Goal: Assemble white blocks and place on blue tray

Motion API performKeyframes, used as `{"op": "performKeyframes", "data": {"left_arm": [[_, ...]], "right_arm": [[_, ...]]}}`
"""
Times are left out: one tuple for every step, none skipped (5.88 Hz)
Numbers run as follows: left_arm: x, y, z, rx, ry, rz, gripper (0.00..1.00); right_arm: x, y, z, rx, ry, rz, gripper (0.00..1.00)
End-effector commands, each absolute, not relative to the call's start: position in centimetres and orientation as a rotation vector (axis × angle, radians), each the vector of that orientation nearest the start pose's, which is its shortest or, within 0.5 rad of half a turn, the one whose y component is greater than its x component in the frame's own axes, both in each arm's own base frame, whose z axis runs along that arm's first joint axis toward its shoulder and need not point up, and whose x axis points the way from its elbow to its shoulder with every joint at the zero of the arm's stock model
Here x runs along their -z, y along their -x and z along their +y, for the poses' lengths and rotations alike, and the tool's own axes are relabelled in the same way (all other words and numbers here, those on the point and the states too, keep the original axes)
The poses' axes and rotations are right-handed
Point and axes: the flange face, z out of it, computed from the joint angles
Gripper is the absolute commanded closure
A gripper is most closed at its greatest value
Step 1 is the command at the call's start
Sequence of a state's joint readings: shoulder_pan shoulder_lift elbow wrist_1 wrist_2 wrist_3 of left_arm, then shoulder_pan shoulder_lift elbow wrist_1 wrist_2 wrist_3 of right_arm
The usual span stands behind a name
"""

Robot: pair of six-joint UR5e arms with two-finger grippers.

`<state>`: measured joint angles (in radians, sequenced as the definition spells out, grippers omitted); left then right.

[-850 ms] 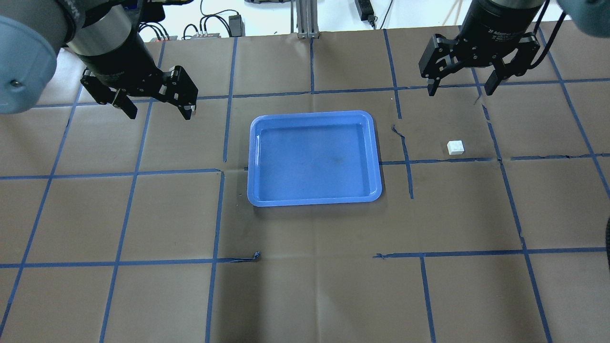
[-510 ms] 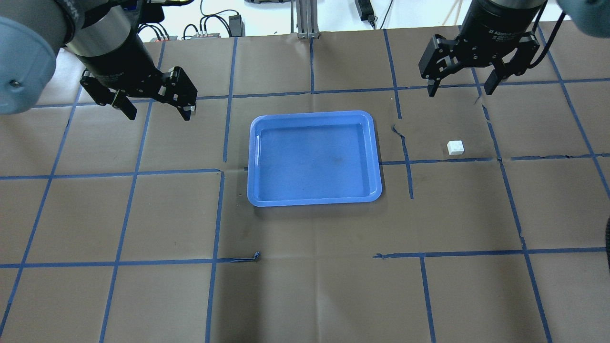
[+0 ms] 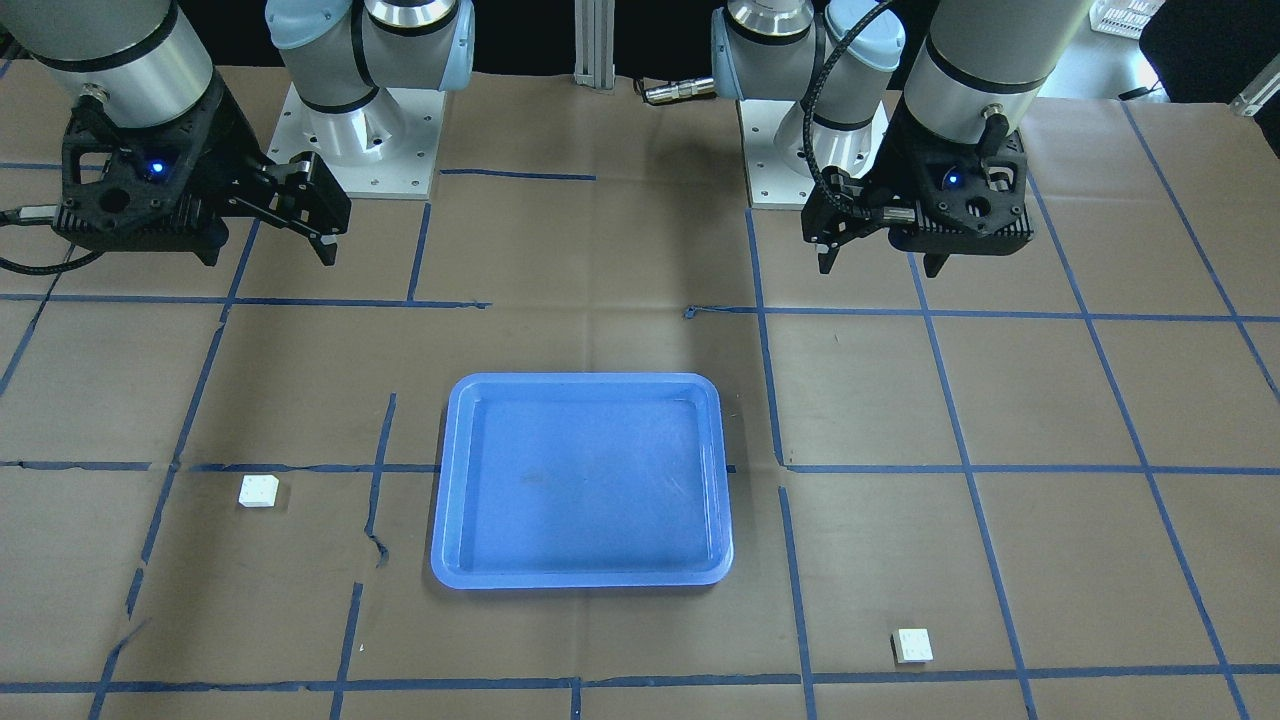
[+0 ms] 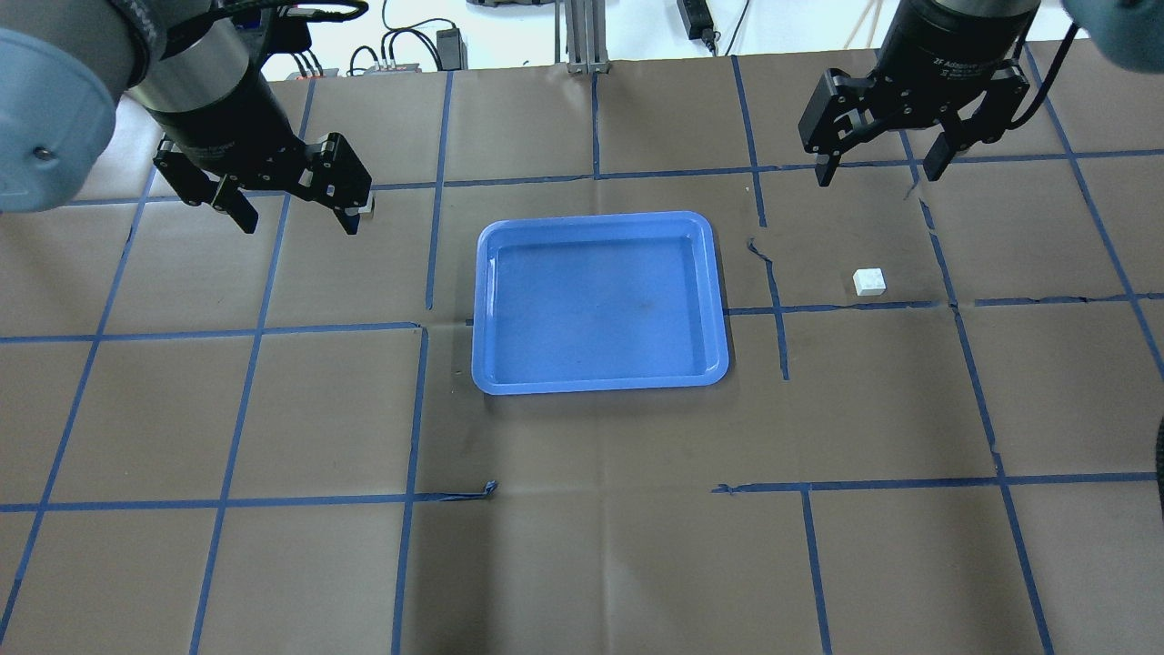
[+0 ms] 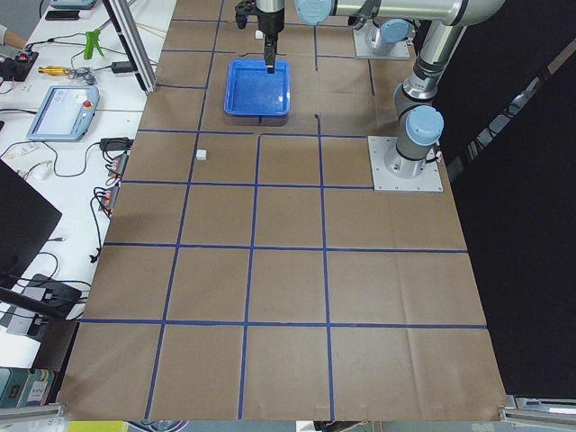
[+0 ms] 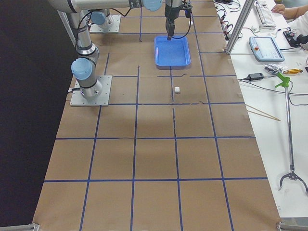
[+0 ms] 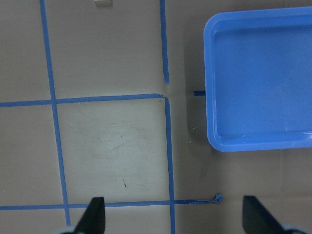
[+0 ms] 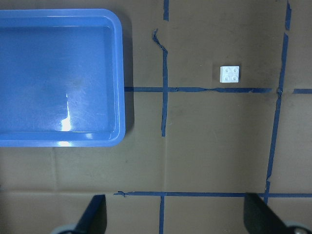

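The blue tray [image 4: 600, 382] lies at the table's middle, also in the front view [image 3: 580, 578]. One white block [image 4: 869, 281] lies right of the tray, in front of my right gripper [image 4: 876, 175], which hovers open and empty. The right wrist view shows this block [image 8: 229, 74] studs up. The other white block [image 3: 912, 645] lies left of the tray, far from my base. From overhead it is mostly hidden behind my left gripper [image 4: 298, 224], which hovers open and empty. In the left wrist view it [image 7: 102, 2] sits at the top edge.
Brown paper with a grid of blue tape [image 4: 418, 409] covers the table. Cables and a power brick [image 4: 450, 41] lie beyond the far edge. Both arm bases [image 3: 350, 150] stand at the near edge.
My left gripper has moved down slightly over the table. The right gripper, the tray and the blocks have stayed in place.
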<state>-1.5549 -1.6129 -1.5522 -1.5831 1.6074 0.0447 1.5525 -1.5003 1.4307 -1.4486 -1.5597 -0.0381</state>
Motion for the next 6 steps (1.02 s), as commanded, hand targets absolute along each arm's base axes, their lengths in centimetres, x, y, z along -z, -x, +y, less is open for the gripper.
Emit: {"op": "performKeyframes", "data": {"left_arm": [[-41.5,6.9,-55.8,-0.137,0.105,3.116,0.01],[-38.2,6.0,-57.9,-0.119,0.108,3.115,0.01],[-33.1,5.4,-60.2,-0.093,0.004,3.111,0.01],[-28.1,5.1,-61.9,0.014,-0.044,3.103,0.01],[-25.1,4.6,-63.3,0.105,-0.059,3.091,0.02],[-22.1,1.5,-64.1,0.052,0.012,3.107,0.01]], "right_arm": [[-51.8,-12.4,-51.9,-0.048,0.317,3.107,0.0],[-51.1,-12.0,-52.1,-0.067,0.669,3.051,0.0],[-50.6,-11.4,-52.8,-0.052,0.965,2.963,0.0],[-49.8,-9.6,-54.2,-0.024,1.324,2.82,0.0],[-48.4,-7.1,-55.6,-0.035,1.609,2.646,0.0],[-47.6,-3.3,-56.4,-0.033,1.828,2.476,0.0]]}}
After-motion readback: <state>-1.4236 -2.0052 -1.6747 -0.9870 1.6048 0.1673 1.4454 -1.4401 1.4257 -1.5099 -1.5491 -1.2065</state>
